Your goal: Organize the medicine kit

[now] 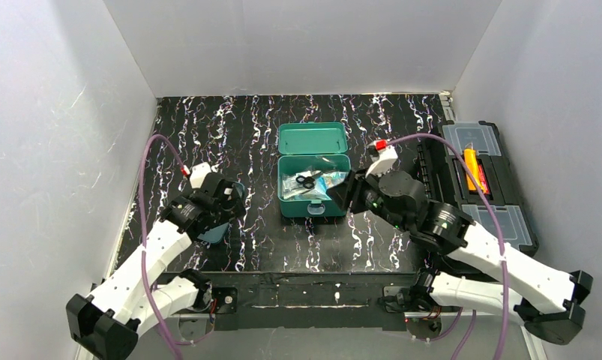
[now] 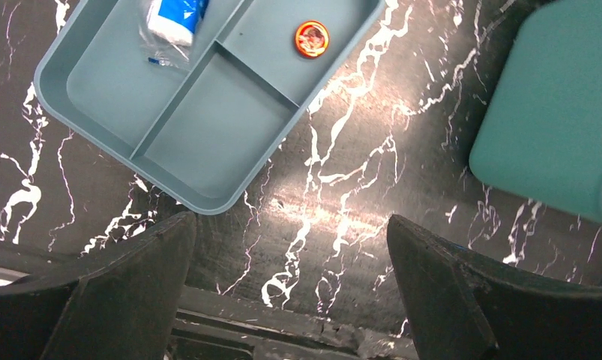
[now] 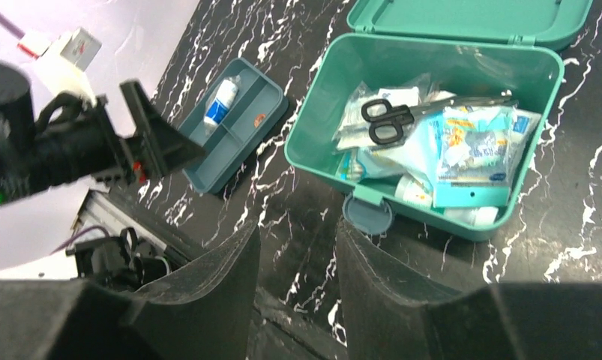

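Left claw (image 2: 290, 225) spread wide and empty, hovering over the black marbled worktop (image 2: 372, 150), just beside a blue-grey divided tray (image 2: 208, 135) holding a white-and-blue bottle (image 2: 176, 16) and a small red disc (image 2: 312, 38). Right claw (image 3: 296, 232) partly spread, gripping nothing, near the front latch of the open medicine kit (image 3: 316, 112), mid-worktop, with packets (image 3: 470, 150) and black scissors (image 3: 386, 124) inside.
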